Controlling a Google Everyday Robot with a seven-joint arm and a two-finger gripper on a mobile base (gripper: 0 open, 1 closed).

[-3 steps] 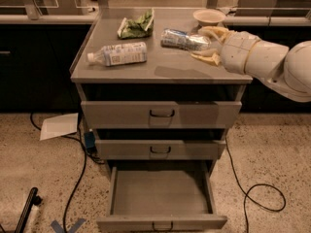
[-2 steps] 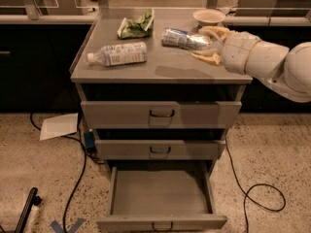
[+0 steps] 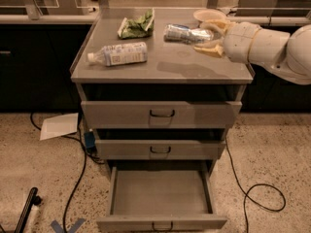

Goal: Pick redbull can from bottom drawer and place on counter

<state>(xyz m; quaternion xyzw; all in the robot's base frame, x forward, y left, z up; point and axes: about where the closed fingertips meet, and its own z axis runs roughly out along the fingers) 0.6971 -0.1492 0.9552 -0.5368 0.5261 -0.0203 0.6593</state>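
Note:
The redbull can (image 3: 186, 33), slim, silver with blue patches, lies sideways in my gripper (image 3: 208, 37) above the right rear of the counter (image 3: 165, 67). The gripper comes in from the right, its pale fingers (image 3: 210, 49) closed on the can's right end. A shadow on the counter below shows that the can hangs a little above the surface. The bottom drawer (image 3: 160, 193) is pulled out at floor level, and its tray shows nothing inside.
A clear plastic bottle (image 3: 119, 54) lies on the counter's left. A green bag (image 3: 136, 27) lies at the back. A pale bowl (image 3: 208, 15) sits behind the gripper. The two upper drawers (image 3: 161, 113) are shut. Cables (image 3: 252, 193) and paper (image 3: 59, 126) lie on the floor.
The gripper and the can have hardly moved, at most shifting slightly toward the back of the counter. Everything else is as before.

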